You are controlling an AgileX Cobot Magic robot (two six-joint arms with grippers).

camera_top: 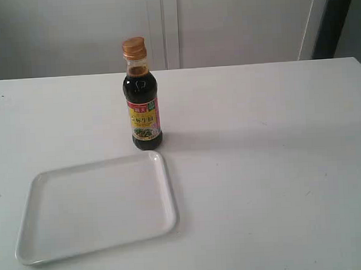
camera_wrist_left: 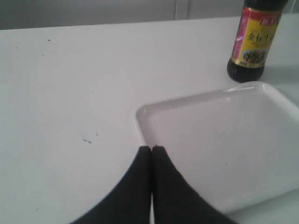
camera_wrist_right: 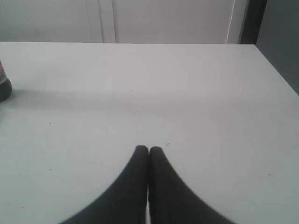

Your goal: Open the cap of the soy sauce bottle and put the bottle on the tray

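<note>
The soy sauce bottle (camera_top: 144, 106) stands upright on the white table, just behind the tray's far right corner. Its golden-orange cap (camera_top: 134, 48) is closed on the neck. The white tray (camera_top: 40, 239) lies flat and bare in front of it, toward the left. The left wrist view shows the bottle's lower half (camera_wrist_left: 252, 44) beyond the tray (camera_wrist_left: 261, 93), and my left gripper (camera_wrist_left: 151, 148) shut and empty at the tray's near corner. My right gripper (camera_wrist_right: 148, 148) is shut and empty over bare table, with the bottle's base (camera_wrist_right: 3, 88) at the frame edge. Neither gripper appears in the exterior view.
The white table (camera_top: 273, 166) runs back to a pale wall with cabinet doors (camera_top: 169, 27). A dark vertical panel (camera_top: 338, 18) stands at the back right. The table's right edge (camera_wrist_right: 275, 70) shows in the right wrist view.
</note>
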